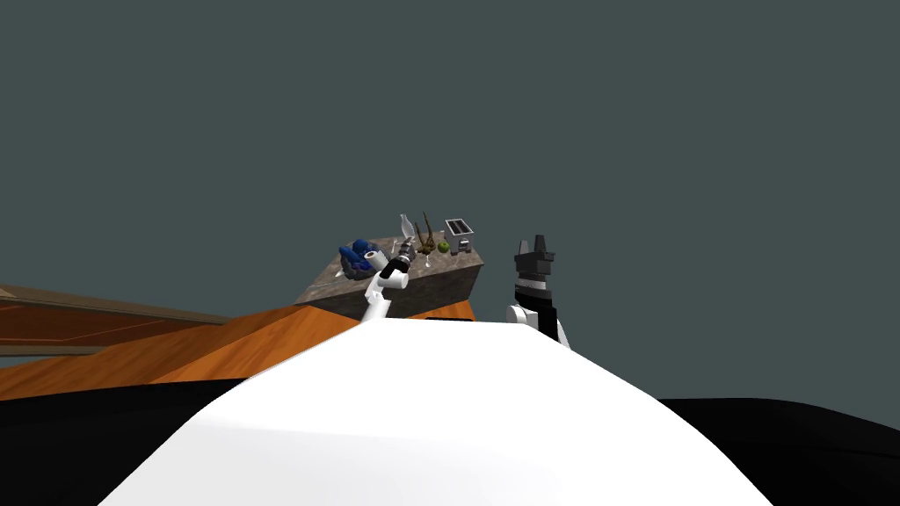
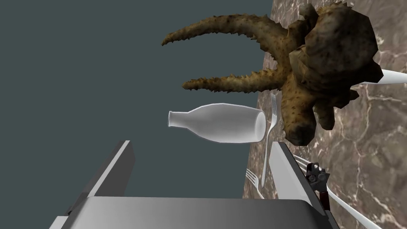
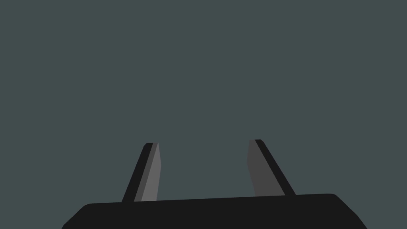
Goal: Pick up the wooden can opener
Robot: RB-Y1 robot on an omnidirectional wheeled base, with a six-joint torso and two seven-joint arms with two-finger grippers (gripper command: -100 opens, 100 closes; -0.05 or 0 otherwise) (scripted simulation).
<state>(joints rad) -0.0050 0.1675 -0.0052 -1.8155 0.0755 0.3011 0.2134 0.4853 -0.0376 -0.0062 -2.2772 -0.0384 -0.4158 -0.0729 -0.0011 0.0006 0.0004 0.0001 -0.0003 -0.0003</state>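
We are hovering the left gripper [image 2: 201,144], fingers spread, over the marble counter [image 2: 373,159] because the can opener [image 2: 318,179] is lying just beside one finger, not yet between them; the right gripper [image 3: 203,142], also spread, is idling.

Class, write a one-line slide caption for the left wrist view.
Open left hand at the marbled counter, can opener outside one finger, white bottle, forks and a spiky brown plant ahead.

Marbled brown counter [image 1: 432,286], orange floor [image 1: 264,338], grey wall [image 1: 439,105].
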